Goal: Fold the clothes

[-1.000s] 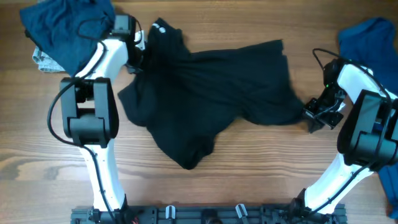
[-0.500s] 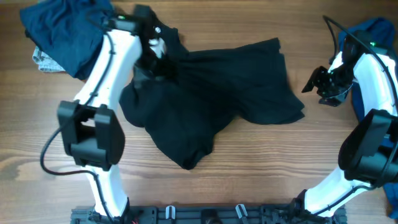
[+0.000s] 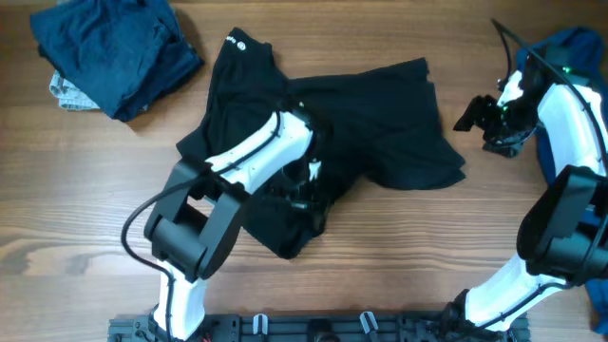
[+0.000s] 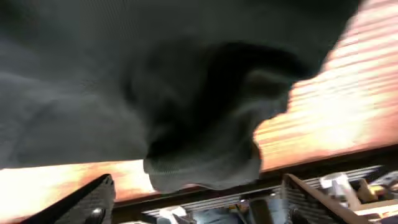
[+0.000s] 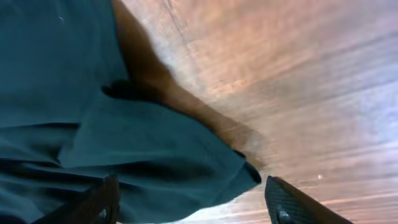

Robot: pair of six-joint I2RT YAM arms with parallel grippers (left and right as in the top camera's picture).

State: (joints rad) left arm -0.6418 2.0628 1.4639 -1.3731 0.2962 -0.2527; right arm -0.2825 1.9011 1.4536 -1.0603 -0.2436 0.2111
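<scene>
Near the shirt, left gripper and right gripper have just opened wide, both empty; regrasping for a fold likely comes next.

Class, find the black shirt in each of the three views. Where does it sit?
Overhead: black shirt spread across the centre.
Left wrist: it fills the upper picture.
Right wrist: it fills the left and lower left.
Shared landmark: the wooden table, in all three.
</scene>
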